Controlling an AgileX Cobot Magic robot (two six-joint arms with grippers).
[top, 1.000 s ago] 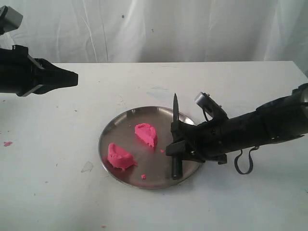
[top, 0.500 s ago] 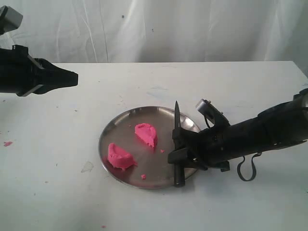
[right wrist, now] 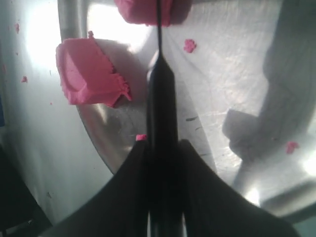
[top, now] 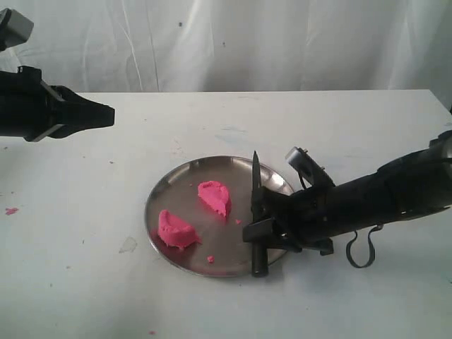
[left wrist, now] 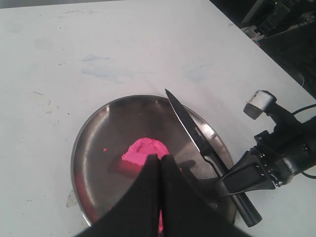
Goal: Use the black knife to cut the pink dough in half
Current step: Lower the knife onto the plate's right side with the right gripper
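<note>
Pink dough [top: 214, 198]: two halves on the steel plate [top: 180, 187], lying apart from each other.
Exterior: right end effector [top: 256, 226] grips the black knife [top: 256, 175] by its handle at the plate's right edge, blade clear of both halves. Left end effector [top: 106, 114] hovers well away from the plate, closed and empty.
Left wrist: fingers [left wrist: 143, 197] pressed together above the plate.
Right wrist: knife handle clamped, one half just beside it on the plate, plus pink crumbs [right wrist: 189, 46].

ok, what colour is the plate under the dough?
Silver: the plate is shiny bare steel, no pattern. It shows best in the exterior view.
</note>
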